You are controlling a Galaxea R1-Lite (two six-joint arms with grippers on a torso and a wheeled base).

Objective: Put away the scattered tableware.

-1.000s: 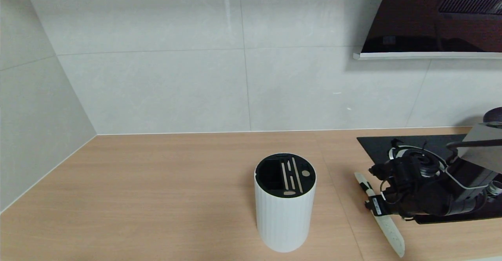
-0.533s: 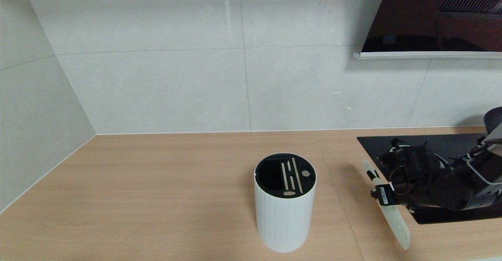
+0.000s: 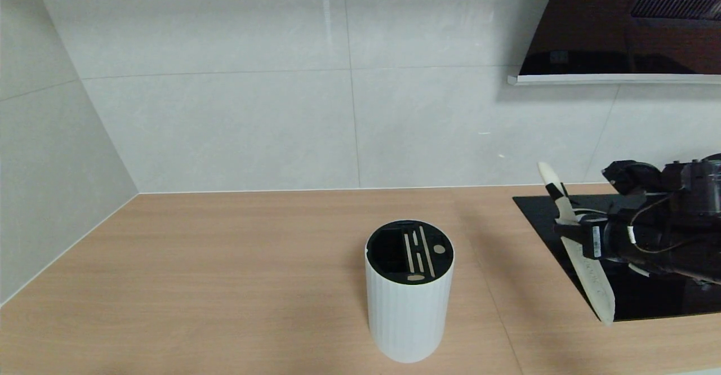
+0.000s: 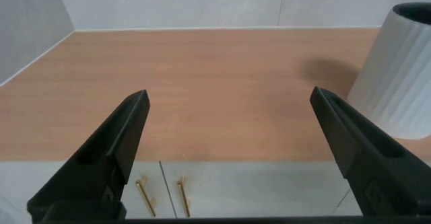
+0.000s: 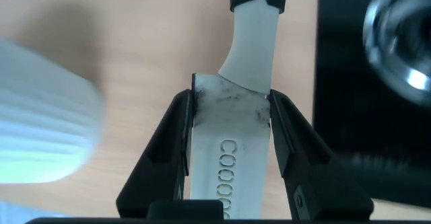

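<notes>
Two grippers: the right gripper [image 3: 572, 231] is closed on the knife [image 3: 591, 276], while the left gripper [image 4: 229, 99] is spread wide with nothing between its fingers.
Right gripper's hold: in the right wrist view, the black fingers [image 5: 178, 150] press both long edges of the white knife [image 5: 232, 116] at about mid-length, and the jaws are as far apart as the blade is wide.
Knife: it is held in the air at the right of the scene and tilted. The narrow, black-banded end points up toward the tiled wall, and the broad end hangs down over the front of the black cooktop [image 3: 541, 209].
Knife against holder: the white ribbed knife holder [image 3: 408, 307] stands upright on the wooden counter [image 3: 225, 262]. It is well to the left of the knife and clear of it, with its slotted black top uncovered.
Left gripper's place: it hovers at the counter's front edge, with the holder [image 4: 397, 69] off to one side and untouched.
Change over the last second: the knife was low beside the cooktop's left edge, close to the counter. The right arm has since raised it and carried it back over the cooktop, and it now sits more upright. The holder has not moved.
</notes>
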